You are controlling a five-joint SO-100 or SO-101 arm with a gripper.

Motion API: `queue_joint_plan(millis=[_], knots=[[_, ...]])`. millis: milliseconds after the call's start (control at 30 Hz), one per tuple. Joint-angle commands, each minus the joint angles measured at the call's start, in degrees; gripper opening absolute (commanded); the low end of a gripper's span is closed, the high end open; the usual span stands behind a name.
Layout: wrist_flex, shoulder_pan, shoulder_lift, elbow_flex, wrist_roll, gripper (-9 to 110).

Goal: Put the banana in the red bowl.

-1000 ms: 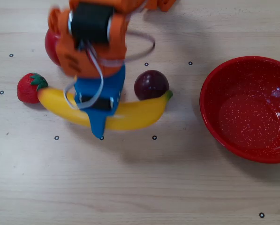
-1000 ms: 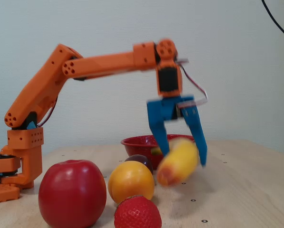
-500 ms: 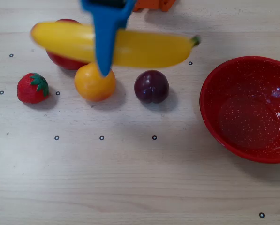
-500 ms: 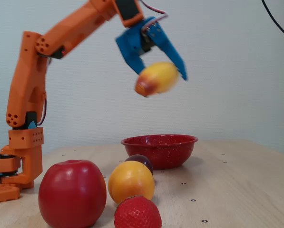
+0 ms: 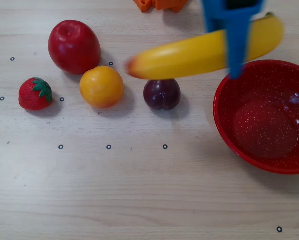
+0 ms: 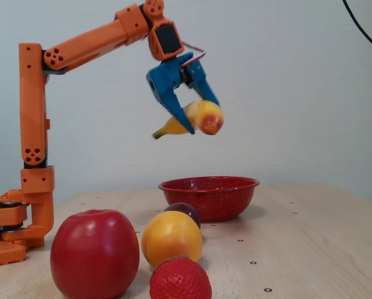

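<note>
The yellow banana point(image 5: 199, 54) hangs in the air, held across its middle by my blue gripper point(image 5: 235, 65), which is shut on it. In the fixed view the banana point(image 6: 198, 118) sits between the blue fingers point(image 6: 195, 121), well above the table, its reddish end toward the camera. The red bowl point(image 5: 224, 125) with white speckles stands empty on the table at the right of the overhead view, partly cut by the frame edge. In the fixed view the bowl point(image 6: 209, 198) stands below the gripper and slightly to its right.
On the table left of the bowl lie a dark plum point(image 5: 162, 94), an orange fruit point(image 5: 101, 86), a red apple point(image 5: 73, 46) and a strawberry point(image 5: 35, 94). The orange arm base point(image 6: 17, 224) stands at the left of the fixed view.
</note>
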Motion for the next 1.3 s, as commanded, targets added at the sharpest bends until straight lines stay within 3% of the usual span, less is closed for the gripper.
queue_joint_plan(millis=[0,367,767,800,867,1033,1267], knots=[[-2.9,3.69,7.21,-0.88,3.52,0],[-9.49,16.61,1.49,5.98,9.58,0],[-10.99,15.21,-13.1,3.34,11.78,0],[-11.16,15.03,-13.71,3.69,12.13,2],[-10.2,14.59,-14.68,4.13,12.3,30],[-9.84,13.97,-14.15,4.39,11.16,43],[-8.17,12.74,-10.11,1.67,9.4,27]])
